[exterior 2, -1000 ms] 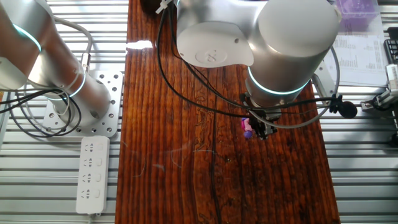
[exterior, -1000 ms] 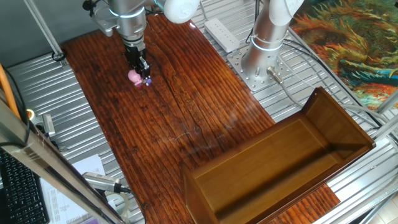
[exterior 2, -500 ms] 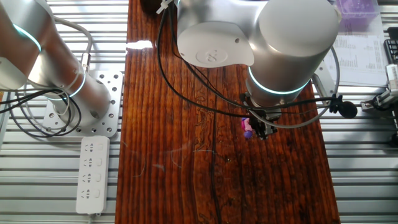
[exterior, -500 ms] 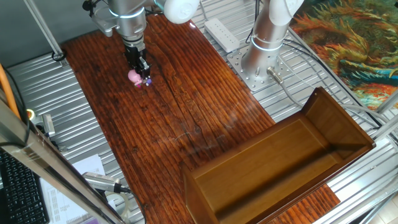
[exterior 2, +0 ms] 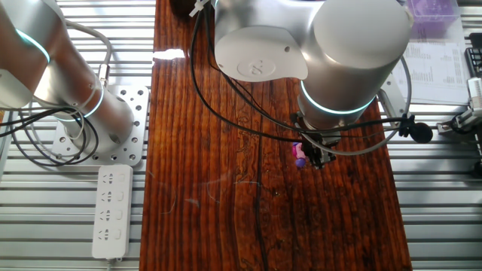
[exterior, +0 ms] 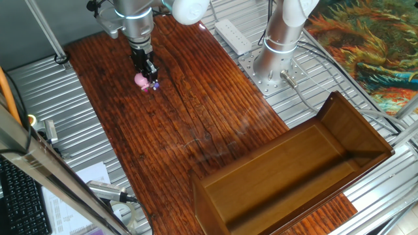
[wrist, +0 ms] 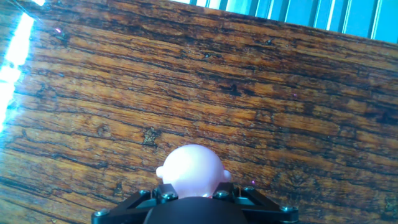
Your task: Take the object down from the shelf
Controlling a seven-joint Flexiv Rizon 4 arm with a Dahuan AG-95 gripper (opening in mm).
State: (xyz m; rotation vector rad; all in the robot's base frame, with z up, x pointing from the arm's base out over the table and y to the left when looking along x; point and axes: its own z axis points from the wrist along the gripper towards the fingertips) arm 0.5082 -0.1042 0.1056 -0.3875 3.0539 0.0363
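The object [exterior: 141, 80] is already off the shelf [exterior: 294, 173]: it sits at the tip of the gripper [exterior: 147, 77] low over the reddish striped tabletop [exterior: 196, 124], toward the far left corner of the bench as one fixed view frames it, while the shelf stands well apart at the near right corner with its panel bare. So the carrying looks done, and what seems left is to let go and lift the arm away (whether the object actually rests on the wood or hangs just above it cannot be told from these pictures). One fixed view is the only one that shows the shelf at all. The other fixed view looks steeply down past the arm's big grey body, which hides most of the gripper [exterior 2: 310, 154], and shows only a sliver of pink with a purple-blue bit [exterior 2: 300, 153] a little right of the bench's middle. The hand view shows the rounded pink object [wrist: 189, 171] seated right against the black fingers [wrist: 155, 200], which appear to be clamped on its sides, with the tabletop's grain close behind it.
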